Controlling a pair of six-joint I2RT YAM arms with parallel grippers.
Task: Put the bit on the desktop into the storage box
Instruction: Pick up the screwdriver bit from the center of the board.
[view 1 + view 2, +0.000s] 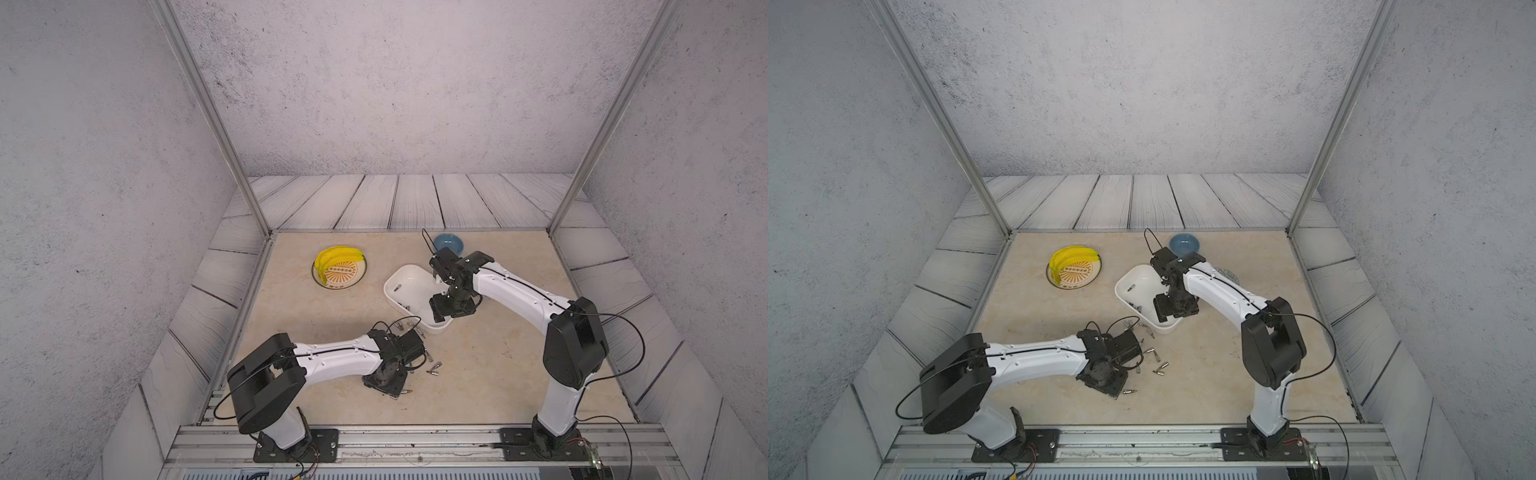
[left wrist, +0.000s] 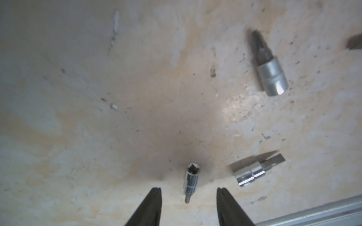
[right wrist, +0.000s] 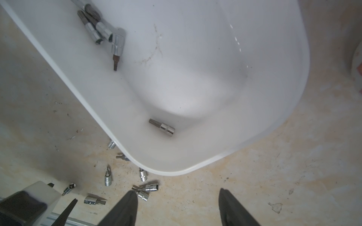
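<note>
Chrome socket bits (image 1: pixel 1161 366) lie scattered on the beige marbled tabletop (image 1: pixel 478 374), just beside the near corner of the white storage box (image 1: pixel 405 272). In the left wrist view the left tool (image 2: pixel 188 189) sits low over the tabletop with its jaws partly spread. 1 slim bit (image 2: pixel 191 179) lies between the 2 black fingers (image 2: pixel 150 207), touching neither. 2 more rest near it, a cross-tip bit (image 2: pixel 269 66) and a flat-tip bit (image 2: pixel 254 172). Any stamping on their collars is too blurred to read. The right tool (image 3: pixel 177 193) hangs above the near end of the box, jaws wide and holding nothing. Inside the box a lone bit (image 3: pixel 162 127) lies apart from a cluster (image 3: pixel 101 31) against a long wall. A blue bowl (image 1: pixel 449 244) and a patterned plate (image 1: pixel 345 279) carrying yellow bananas (image 1: pixel 332 257) stand farther back.
</note>
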